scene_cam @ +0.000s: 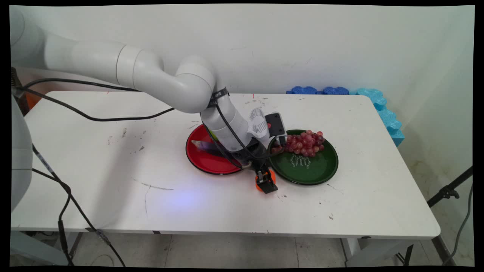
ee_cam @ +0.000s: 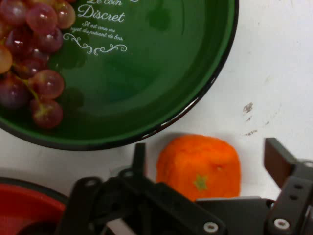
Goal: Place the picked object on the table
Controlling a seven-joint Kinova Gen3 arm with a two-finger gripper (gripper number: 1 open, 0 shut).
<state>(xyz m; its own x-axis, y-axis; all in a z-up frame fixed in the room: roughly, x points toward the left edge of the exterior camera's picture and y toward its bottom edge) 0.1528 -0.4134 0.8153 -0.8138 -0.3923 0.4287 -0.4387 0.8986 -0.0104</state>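
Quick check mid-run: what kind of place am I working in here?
Probably a robotics lab bench, not a kitchen: a scuffed white table against a bare wall, blue foam pieces at its far edge, loose cables trailing across it.

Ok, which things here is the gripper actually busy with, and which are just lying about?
In hand:
- gripper, open
- orange, between its fingers, on the table

Lying about:
- green plate with grapes, right beside the orange
- red plate with a purplish thing, partly hidden by the arm
- blue foam at the table's far edge
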